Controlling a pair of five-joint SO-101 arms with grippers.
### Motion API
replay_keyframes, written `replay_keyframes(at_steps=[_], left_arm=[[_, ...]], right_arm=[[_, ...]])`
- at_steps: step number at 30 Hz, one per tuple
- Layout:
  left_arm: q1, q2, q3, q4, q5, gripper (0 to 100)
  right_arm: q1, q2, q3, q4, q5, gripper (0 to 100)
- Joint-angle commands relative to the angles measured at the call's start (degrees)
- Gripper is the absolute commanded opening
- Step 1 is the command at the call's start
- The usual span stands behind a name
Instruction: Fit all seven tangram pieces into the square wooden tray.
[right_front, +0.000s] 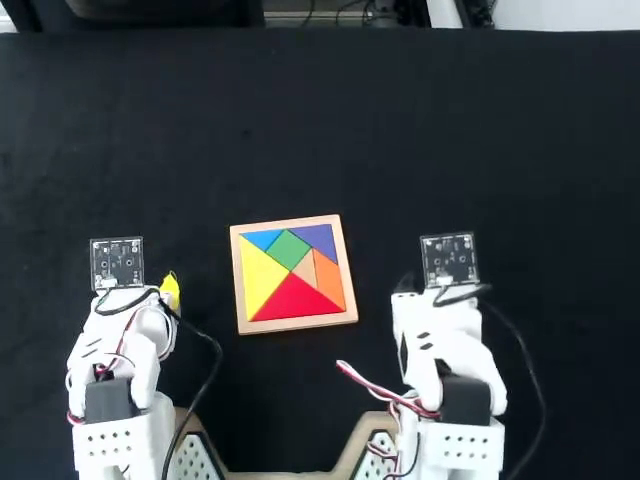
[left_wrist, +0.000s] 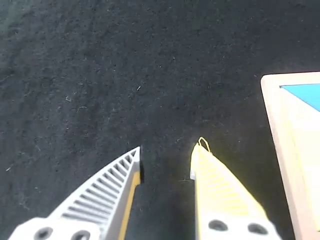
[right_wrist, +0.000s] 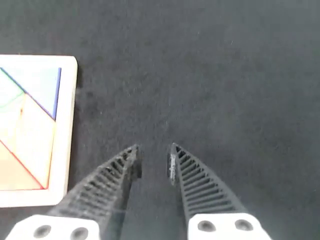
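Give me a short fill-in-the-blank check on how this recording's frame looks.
1. The wooden tray holds ___ tangram pieces.
2. The large triangle on the tray's side nearest the left arm is ___.
3. The left gripper and right gripper, both open, grip ___.
Missing words: seven; yellow; nothing.

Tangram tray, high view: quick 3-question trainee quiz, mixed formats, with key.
1. True or false: a tangram piece lies loose on the black cloth outside the square wooden tray.
2. What colour is the large piece along the tray edge nearest the arms? A blue, B red, C green.
3. How many pieces sit in the tray?
Key: 1 false; 2 B, the red triangle; 3 seven.
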Motion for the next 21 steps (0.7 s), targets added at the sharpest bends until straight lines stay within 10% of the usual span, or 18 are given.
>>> replay_keyframes(at_steps=[1,21], left_arm=[[0.7,-0.5,1.1,-0.2,-0.5,17],[2.2,-0.4,1.1,14.9,-0.2,17]], right_arm=[[-0.4,-3.6,2.2,-4.2,-0.4,10.6],[-0.2,-3.1,4.8,11.7,-0.5,10.6]])
